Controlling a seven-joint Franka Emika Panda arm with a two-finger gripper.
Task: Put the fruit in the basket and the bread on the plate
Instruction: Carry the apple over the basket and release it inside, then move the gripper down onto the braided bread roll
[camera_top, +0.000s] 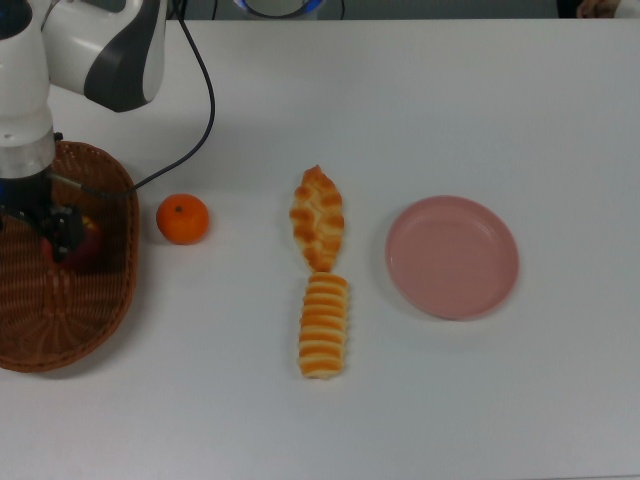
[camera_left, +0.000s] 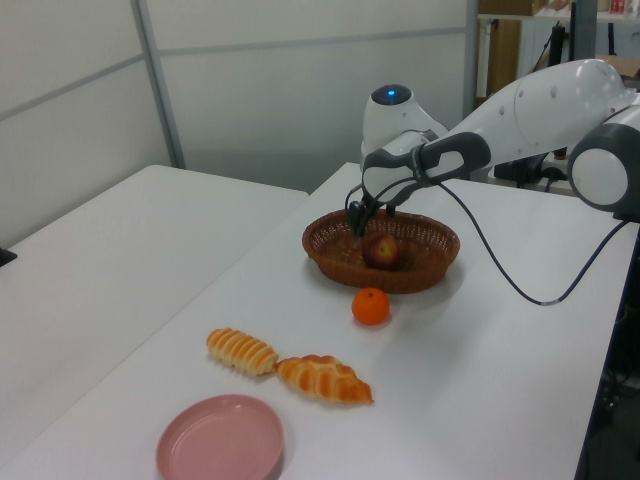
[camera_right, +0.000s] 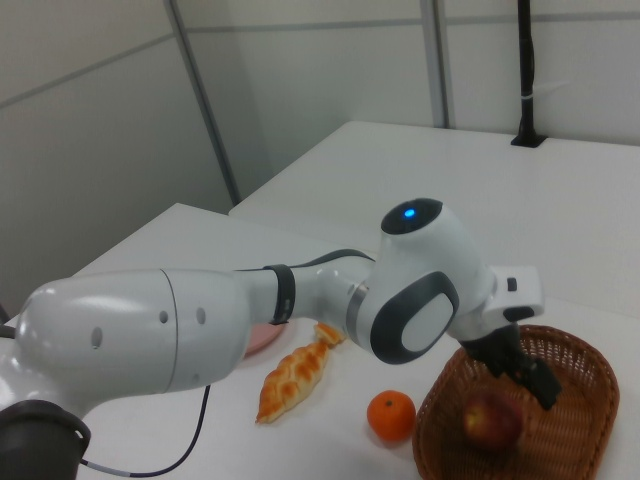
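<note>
- White bench (camera_top: 450, 110) carries all items; grey wall panels stand behind it.
- Tool (camera_left: 356, 218) hangs above the basket (camera_left: 415, 268), fingers spread, holding nothing.
- Apple (camera_left: 381, 251) lies inside the basket, apart from the tool.
- Mandarin (camera_top: 183, 218) sits on the bench just beside the basket.
- Braided pastry (camera_top: 318, 217) and ridged loaf (camera_top: 322, 326) lie end to end, near the bare pink plate (camera_top: 452, 257).
</note>
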